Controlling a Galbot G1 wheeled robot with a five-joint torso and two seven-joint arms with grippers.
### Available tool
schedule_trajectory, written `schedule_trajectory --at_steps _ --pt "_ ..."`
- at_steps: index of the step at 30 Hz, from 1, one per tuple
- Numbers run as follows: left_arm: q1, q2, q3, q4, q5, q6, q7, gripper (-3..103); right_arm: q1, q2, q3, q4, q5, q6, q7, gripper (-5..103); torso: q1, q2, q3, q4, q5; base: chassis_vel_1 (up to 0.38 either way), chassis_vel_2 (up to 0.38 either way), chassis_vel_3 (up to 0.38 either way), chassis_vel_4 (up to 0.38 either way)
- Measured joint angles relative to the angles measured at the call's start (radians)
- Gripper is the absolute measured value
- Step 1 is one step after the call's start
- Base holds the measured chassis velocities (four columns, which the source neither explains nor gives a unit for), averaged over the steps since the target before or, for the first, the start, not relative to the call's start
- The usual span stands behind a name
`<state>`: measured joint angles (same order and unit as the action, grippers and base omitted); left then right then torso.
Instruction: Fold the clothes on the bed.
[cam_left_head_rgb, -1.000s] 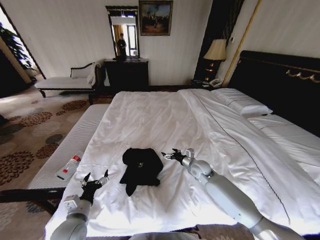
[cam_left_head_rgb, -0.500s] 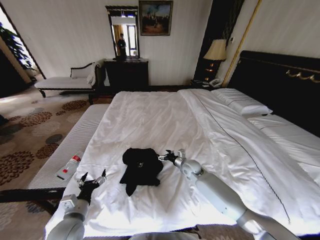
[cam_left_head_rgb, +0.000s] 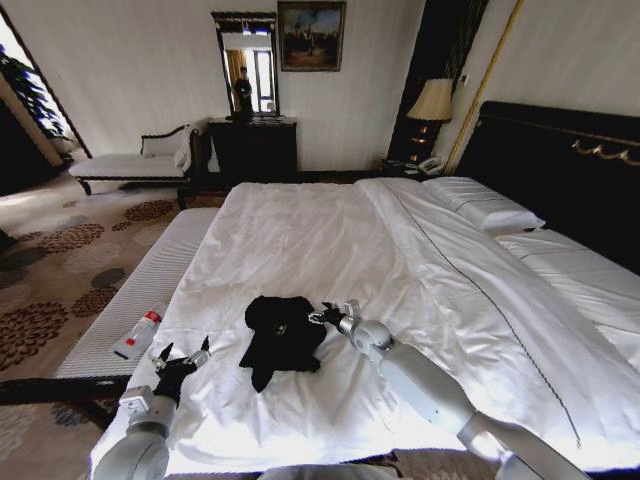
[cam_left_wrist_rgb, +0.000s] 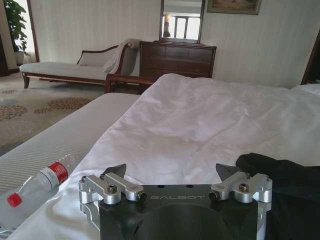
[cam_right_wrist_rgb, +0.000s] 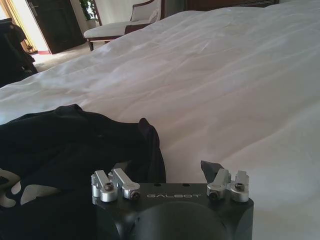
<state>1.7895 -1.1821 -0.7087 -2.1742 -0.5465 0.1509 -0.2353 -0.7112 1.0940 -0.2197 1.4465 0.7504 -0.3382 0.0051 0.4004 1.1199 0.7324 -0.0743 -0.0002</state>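
Spread jaws on both sides, nothing gripped by either one. On the right, the right gripper (cam_left_head_rgb: 327, 313) is sitting low over the duvet (cam_left_head_rgb: 330, 230), its open fingers right at the edge of the black T-shirt (cam_left_head_rgb: 282, 335), and from the right wrist view one finger looks to be lying at the dark cloth while the other is over bare white cover. That looks like a line-up for pinching the shirt's edge, though I can't tell whether the tips are touching fabric yet. The shirt itself is lying in a crumpled heap on the bed (cam_left_head_rgb: 540, 130), near the foot and towards the robot's left half, with a flash of white lettering (cam_right_wrist_rgb: 22, 192) showing in the folds.

Over on the left, the left gripper (cam_left_head_rgb: 182, 358) is hanging open near the foot corner, apart from the shirt, which is showing at the side of its wrist view (cam_left_wrist_rgb: 285, 172). It seems to be waiting its turn.

Round about: a water bottle (cam_left_head_rgb: 139, 331) with a red cap is lying on the striped bench (cam_left_head_rgb: 150, 285) beside the bed, clear of the work. Pillows (cam_left_head_rgb: 485, 205) are resting up by the headboard, and a chaise longue (cam_left_head_rgb: 130, 160) is standing far off by the wall. Nothing is blocking the right arm; the bunched cloth is the real trouble, since the layers are hiding where the hem runs.
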Motion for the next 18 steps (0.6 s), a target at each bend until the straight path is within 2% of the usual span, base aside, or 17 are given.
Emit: schedule_trajectory --at_steps 1,4,7,8,10,13,17,18 --pt "-0.002 0.004 -0.001 0.0 0.0 0.0 -0.002 100 -0.001 0.0 -0.001 -0.001 0.0 0.0 0.001 70 0.0 0.0 0.0 0.0 0.0 0.0 0.0 0.0 0.0" --pt "-0.004 0.008 -0.005 -0.001 -0.004 0.001 -0.004 100 -0.005 0.0 -0.003 -0.001 0.0 0.0 0.004 65 0.0 0.0 0.0 0.0 0.0001 0.0 0.0 0.0 0.0" --pt "-0.007 0.008 -0.005 -0.002 -0.006 0.002 -0.005 100 -0.007 -0.001 -0.003 -0.002 0.0 0.0 0.005 48 0.0 0.0 0.0 0.0 0.0001 0.0 0.0 0.0 0.0" --pt "-0.007 0.008 -0.005 -0.002 -0.006 0.002 -0.005 100 -0.007 -0.001 -0.003 -0.002 0.0 0.0 0.005 48 0.0 0.0 0.0 0.0 0.0001 0.0 0.0 0.0 0.0" --pt "-0.009 0.008 -0.001 -0.002 -0.005 0.003 -0.007 100 -0.009 -0.003 -0.006 -0.004 0.001 0.0 0.005 37 0.0 0.0 0.0 0.0 0.0 0.0 0.0 0.0 0.0" --pt "-0.013 0.015 0.0 -0.001 -0.005 0.003 -0.011 100 -0.011 -0.005 -0.009 -0.004 0.001 0.0 0.005 32 0.0 0.0 0.0 0.0 0.0001 0.0 0.0 0.0 0.0" --pt "-0.034 0.041 0.011 0.01 -0.023 0.014 -0.016 100 -0.008 -0.003 -0.01 -0.004 0.002 -0.001 0.005 10 0.0 0.0 0.0 0.0001 0.0 0.0 0.0 0.0 0.0" --pt "-0.034 0.041 0.011 0.01 -0.023 0.014 -0.016 100 -0.008 -0.003 -0.01 -0.004 0.002 -0.001 0.005 10 0.0 0.0 0.0 0.0001 0.0 0.0 0.0 0.0 0.0"
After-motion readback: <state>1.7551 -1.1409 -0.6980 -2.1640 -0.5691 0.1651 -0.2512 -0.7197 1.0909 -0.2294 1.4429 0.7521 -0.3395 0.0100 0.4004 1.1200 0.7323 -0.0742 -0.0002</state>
